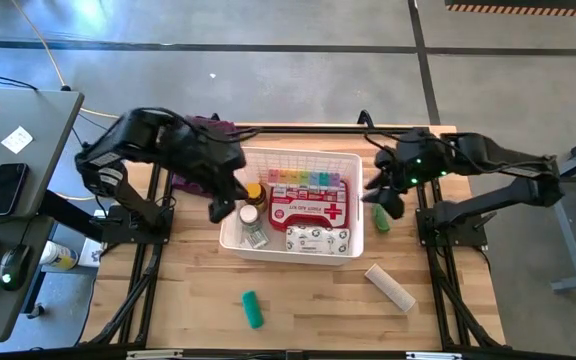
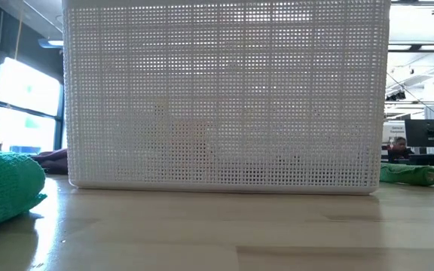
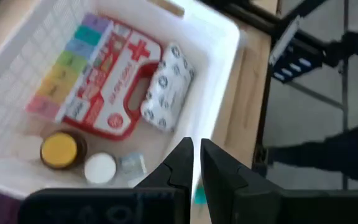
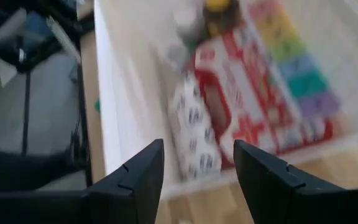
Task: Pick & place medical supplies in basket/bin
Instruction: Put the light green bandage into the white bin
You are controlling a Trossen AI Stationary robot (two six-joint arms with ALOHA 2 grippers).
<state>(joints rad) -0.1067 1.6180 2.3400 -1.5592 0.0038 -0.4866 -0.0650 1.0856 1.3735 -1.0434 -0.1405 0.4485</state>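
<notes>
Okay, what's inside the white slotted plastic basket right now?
Rainbow pill organizer, red first-aid pouch, white printed packet, amber bottle, small white-capped bottle. Anything beneath the pouch is hidden.

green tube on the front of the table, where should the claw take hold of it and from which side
Judging by the high view, take the green tube across its middle, coming straight down from above. It lies flat on the bare table, clear of the basket, long axis running roughly front to back, so the fingers should close across its narrow width.
</notes>
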